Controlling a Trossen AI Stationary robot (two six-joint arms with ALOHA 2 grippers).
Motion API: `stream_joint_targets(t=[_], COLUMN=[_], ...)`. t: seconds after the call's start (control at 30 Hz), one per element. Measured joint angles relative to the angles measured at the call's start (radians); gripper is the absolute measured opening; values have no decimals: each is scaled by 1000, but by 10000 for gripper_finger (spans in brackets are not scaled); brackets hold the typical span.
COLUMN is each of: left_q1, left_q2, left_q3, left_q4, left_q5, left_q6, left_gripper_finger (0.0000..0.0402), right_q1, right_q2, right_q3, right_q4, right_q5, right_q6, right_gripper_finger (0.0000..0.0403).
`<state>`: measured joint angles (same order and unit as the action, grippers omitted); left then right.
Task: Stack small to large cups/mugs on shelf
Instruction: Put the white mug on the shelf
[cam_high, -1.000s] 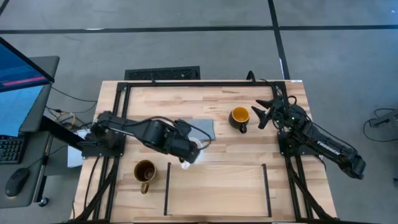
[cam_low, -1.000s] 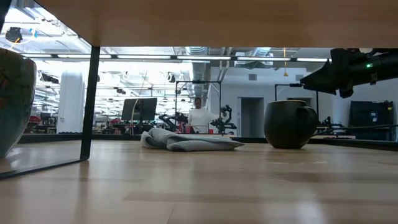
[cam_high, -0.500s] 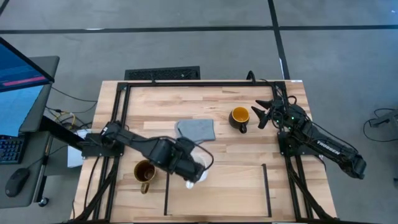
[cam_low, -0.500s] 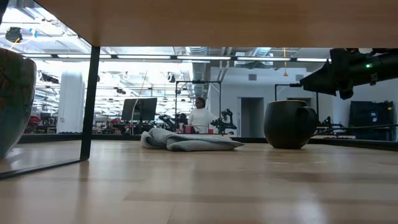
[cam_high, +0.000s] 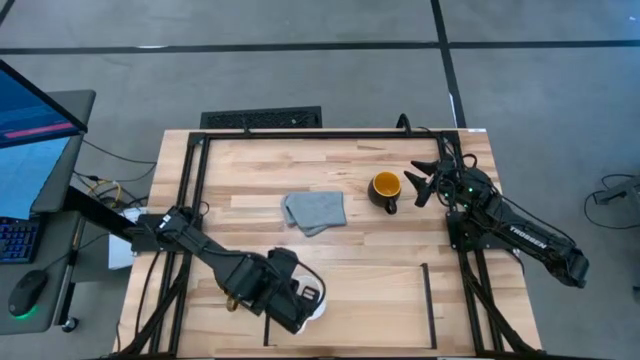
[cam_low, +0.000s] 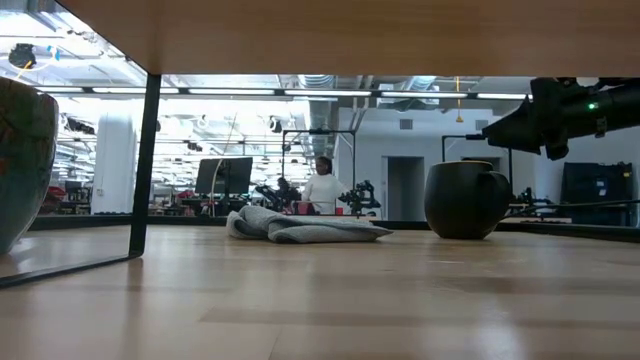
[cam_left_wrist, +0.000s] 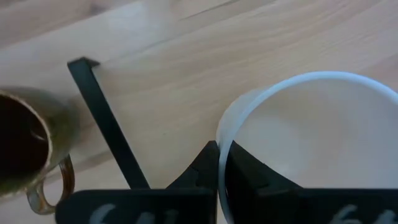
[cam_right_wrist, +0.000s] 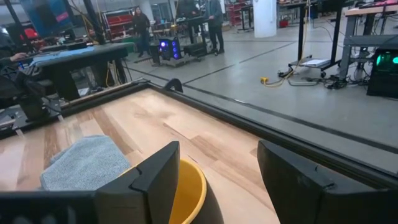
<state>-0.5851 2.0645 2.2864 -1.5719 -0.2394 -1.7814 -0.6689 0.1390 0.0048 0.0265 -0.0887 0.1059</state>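
Left claw (cam_high: 308, 300) newly at shelf (cam_high: 370, 300), pinching round glossy white mug (cam_left_wrist: 317, 143).

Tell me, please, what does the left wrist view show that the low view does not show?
Only the left wrist view shows the small white mug, its rim gripped by the shut left claw, and the brownish-gold mug's dark inside. Only the low view shows the grey cloth, the dark mug and the right arm near it. Both show the wooden table and a black upright bar.
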Motion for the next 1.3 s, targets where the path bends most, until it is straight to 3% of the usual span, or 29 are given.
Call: stream_joint_targets(t=[0.33, 0.53, 1.3], left_q1=[6, 29, 36], left_q2=[-1, -8, -1], left_q3=[-15, -60, -44], left_q4=[4, 9, 36], left_q5=[2, 76, 77], left_q6=[-7, 17, 7], left_gripper_finger=[0, 0, 13], right_q1=[0, 0, 0], right_q2=[0, 0, 0], right_q3=[0, 0, 0], right_q4=[0, 0, 0], right_q5=[0, 0, 0], right_q6=[0, 0, 0], right_gripper_finger=[240, 240, 240])
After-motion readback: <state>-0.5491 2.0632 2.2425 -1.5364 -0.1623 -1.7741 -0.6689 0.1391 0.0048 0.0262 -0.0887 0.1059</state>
